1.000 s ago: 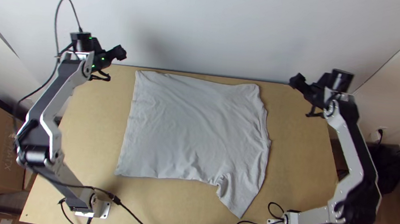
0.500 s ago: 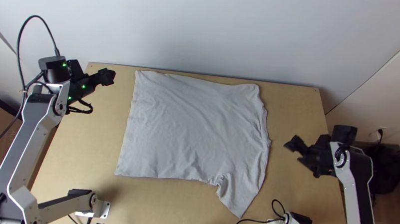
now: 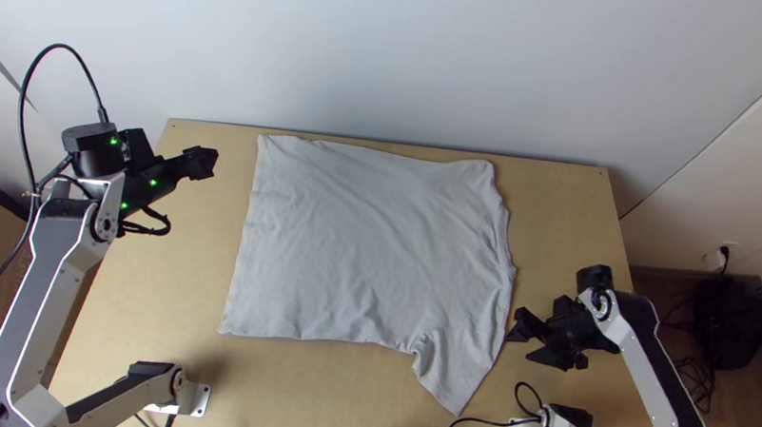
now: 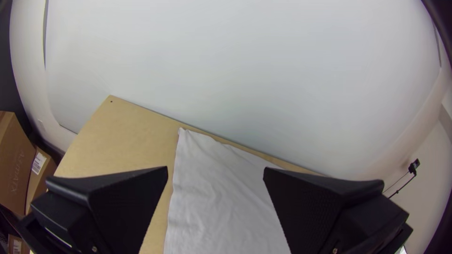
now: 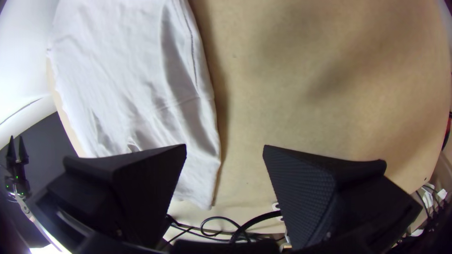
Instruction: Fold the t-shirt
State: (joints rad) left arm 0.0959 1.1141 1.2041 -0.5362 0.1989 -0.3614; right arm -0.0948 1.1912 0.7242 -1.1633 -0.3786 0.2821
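Top view: right claw (image 3: 520, 346) angled inward

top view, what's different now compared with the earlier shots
The right gripper has come down the picture, from near the table's far edge to beside the t-shirt's lower right side, shifting slightly inward. The left gripper has moved a little down and outward. Nothing was gripped or let go; the t-shirt lies spread as before, one sleeve sticking out.

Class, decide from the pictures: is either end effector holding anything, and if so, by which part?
Nothing is held: the left end effector and the right end effector both have open, empty fingers; the t-shirt lies on the table.
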